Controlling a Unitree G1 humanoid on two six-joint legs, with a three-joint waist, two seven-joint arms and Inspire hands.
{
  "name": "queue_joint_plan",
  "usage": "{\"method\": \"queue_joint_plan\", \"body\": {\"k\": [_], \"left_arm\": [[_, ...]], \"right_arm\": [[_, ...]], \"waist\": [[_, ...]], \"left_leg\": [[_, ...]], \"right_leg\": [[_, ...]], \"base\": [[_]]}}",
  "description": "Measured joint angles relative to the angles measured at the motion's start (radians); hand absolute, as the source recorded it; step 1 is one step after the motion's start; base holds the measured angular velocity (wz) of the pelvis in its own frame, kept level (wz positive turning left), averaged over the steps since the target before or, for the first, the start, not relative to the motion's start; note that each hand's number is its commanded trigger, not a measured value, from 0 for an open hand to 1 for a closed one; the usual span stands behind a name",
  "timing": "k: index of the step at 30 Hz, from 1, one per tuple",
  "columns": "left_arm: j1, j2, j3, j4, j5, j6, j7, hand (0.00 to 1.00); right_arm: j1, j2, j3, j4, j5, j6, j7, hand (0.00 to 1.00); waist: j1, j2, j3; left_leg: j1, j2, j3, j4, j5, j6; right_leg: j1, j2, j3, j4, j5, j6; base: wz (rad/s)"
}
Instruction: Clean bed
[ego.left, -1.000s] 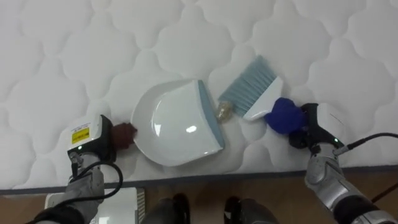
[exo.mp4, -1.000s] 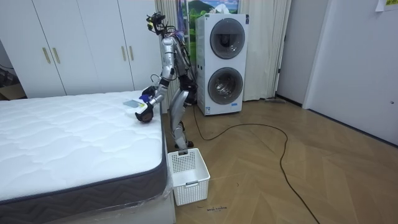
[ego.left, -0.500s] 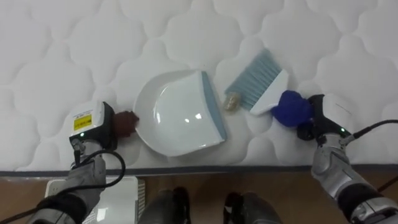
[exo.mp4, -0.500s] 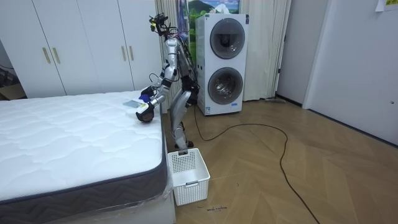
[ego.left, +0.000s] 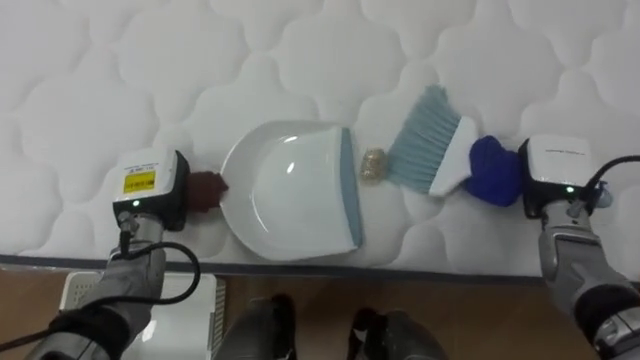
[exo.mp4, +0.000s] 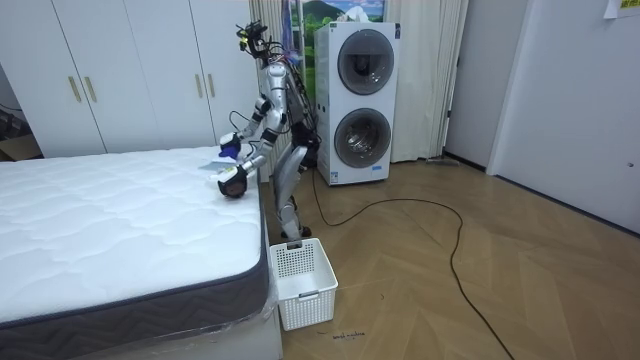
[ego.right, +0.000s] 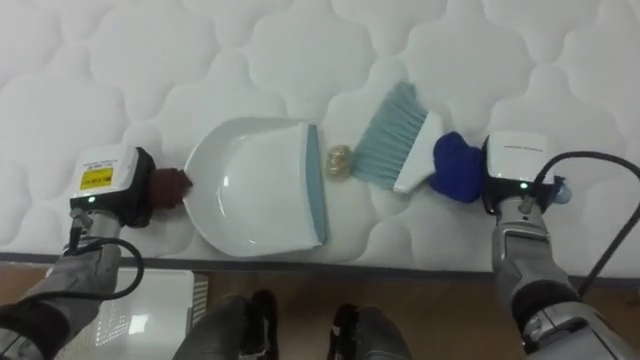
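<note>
A white dustpan (ego.left: 290, 190) with a blue-grey lip lies flat on the quilted white mattress (ego.left: 150, 70) near its front edge. My left hand (ego.left: 150, 190) is shut on its handle (ego.left: 205, 187). A small beige crumpled ball (ego.left: 373, 164) rests just right of the lip. The brush (ego.left: 430, 145), with pale blue bristles and a white body, touches the ball from the right. My right hand (ego.left: 560, 178) is shut on the brush's handle (ego.left: 492, 172). In the room view I stand at the bed's side, bent over the dustpan (exo.mp4: 233, 184).
A white slatted basket (exo.mp4: 303, 283) stands on the wooden floor by the bed's corner, and its rim (ego.left: 80, 295) appears below my left arm. Stacked washing machines (exo.mp4: 360, 100) and wardrobes (exo.mp4: 130, 75) stand behind me. A dark cable crosses the floor.
The whole picture has shifted with my head. The brush has swung to lie more level, bristles pointing left. The ball still sits close to the dustpan's lip.
</note>
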Motion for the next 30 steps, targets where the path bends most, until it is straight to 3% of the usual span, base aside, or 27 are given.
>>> {"method": "queue_joint_plan", "body": {"k": [4, 6, 7, 10, 14, 20, 25, 30], "left_arm": [[-0.003, 0.009, -0.007, -0.016, 0.04, 0.002, -0.003, 1.0], [-0.004, 0.018, -0.018, -0.02, 0.044, 0.009, -0.002, 1.0], [-0.005, 0.027, -0.021, -0.03, 0.045, 0.009, -0.002, 1.0], [-0.006, 0.036, -0.021, -0.042, 0.055, 0.009, -0.003, 1.0], [-0.005, 0.051, -0.021, -0.068, 0.076, 0.009, -0.008, 1.0], [-0.007, 0.054, -0.021, -0.071, 0.093, 0.017, -0.015, 1.0], [-0.01, 0.073, -0.02, -0.065, 0.094, 0.019, -0.011, 1.0], [-0.013, 0.085, -0.02, -0.057, 0.094, 0.019, -0.013, 1.0]], "right_arm": [[-0.004, -0.02, 0.008, -0.002, -0.063, 0.024, 0.016, 1.0], [-0.02, -0.022, 0.021, -0.003, -0.084, 0.034, 0.032, 1.0], [-0.035, -0.024, 0.021, -0.004, -0.115, 0.038, 0.044, 1.0], [-0.062, -0.046, 0.036, -0.009, -0.193, 0.049, 0.068, 1.0], [-0.071, -0.069, 0.042, -0.039, -0.285, 0.059, 0.109, 1.0], [-0.085, -0.072, 0.051, -0.053, -0.345, 0.067, 0.149, 1.0], [-0.091, -0.072, 0.08, -0.096, -0.374, 0.069, 0.189, 1.0], [-0.106, -0.072, 0.107, -0.11, -0.379, 0.068, 0.224, 1.0]], "waist": [[0.012, -0.004, 0.0003], [0.013, -0.011, 0.0042], [0.013, -0.018, 0.0072], [0.015, -0.031, 0.0052], [0.026, -0.064, 0.0054], [0.041, -0.079, 0.0058], [0.043, -0.114, 0.0097], [0.046, -0.125, 0.0114]], "left_leg": [[0.0, 0.001, 0.0, -0.006, 0.001, -0.001], [-0.001, 0.003, 0.002, -0.007, 0.001, -0.001], [-0.003, 0.004, 0.002, -0.006, 0.001, -0.001], [-0.014, 0.005, -0.003, -0.003, 0.001, -0.001], [-0.012, 0.009, -0.005, -0.004, 0.001, -0.002], [0.002, 0.03, -0.005, -0.007, 0.002, -0.003], [0.014, 0.036, -0.005, -0.013, 0.006, -0.01], [0.025, 0.054, -0.013, -0.022, 0.009, -0.016]], "right_leg": [[0.0, 0.002, 0.002, -0.006, 0.0, 0.0], [-0.001, 0.001, 0.001, -0.005, 0.0, 0.0], [-0.005, 0.0, 0.001, -0.005, 0.0, -0.001], [-0.009, 0.002, -0.004, -0.009, 0.001, -0.001], [-0.003, 0.005, -0.01, -0.015, 0.003, -0.003], [0.022, 0.022, -0.022, -0.046, 0.019, -0.01], [0.033, 0.027, -0.029, -0.052, 0.023, -0.014], [0.062, 0.052, -0.038, -0.098, 0.043, -0.02]], "base": [[0.0], [0.0], [0.0], [0.01], [0.0], [-0.06], [-0.03], [-0.05]]}}
